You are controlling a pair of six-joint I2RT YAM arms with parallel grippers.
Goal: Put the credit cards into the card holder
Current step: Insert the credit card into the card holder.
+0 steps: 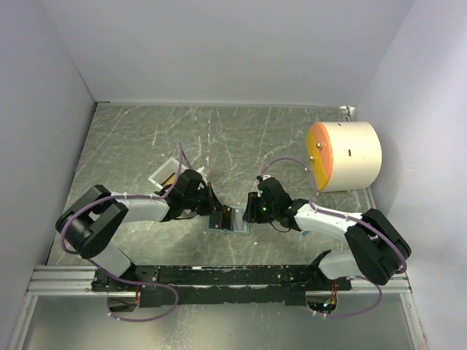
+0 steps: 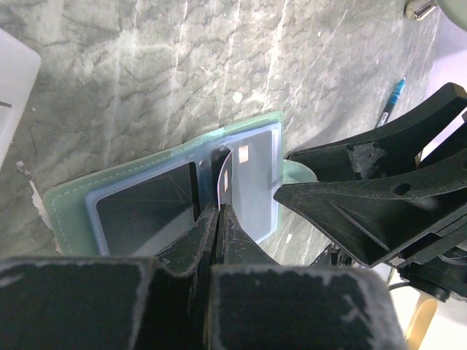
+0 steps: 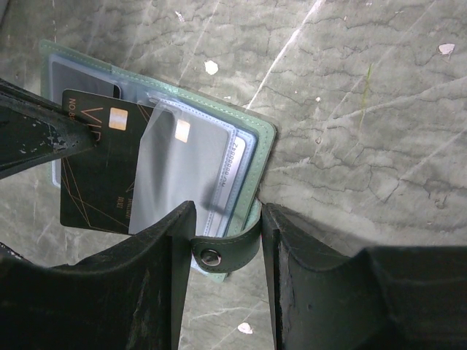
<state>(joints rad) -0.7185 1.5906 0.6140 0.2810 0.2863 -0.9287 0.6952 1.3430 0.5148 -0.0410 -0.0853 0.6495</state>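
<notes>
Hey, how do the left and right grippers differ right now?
The left gripper is shut on a black card; the right gripper stands open, straddling the snap tab. The left gripper is at the clear sleeves, the right gripper at the edge of the card holder. Both are black.

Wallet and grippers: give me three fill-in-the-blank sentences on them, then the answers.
1. The left gripper is shut on a card whose colour is ___.
2. The wallet lies ___, its blue inside facing up.
3. The snap tab sits between the fingers of the ___ gripper.

Missing words: black; open; right.
</notes>
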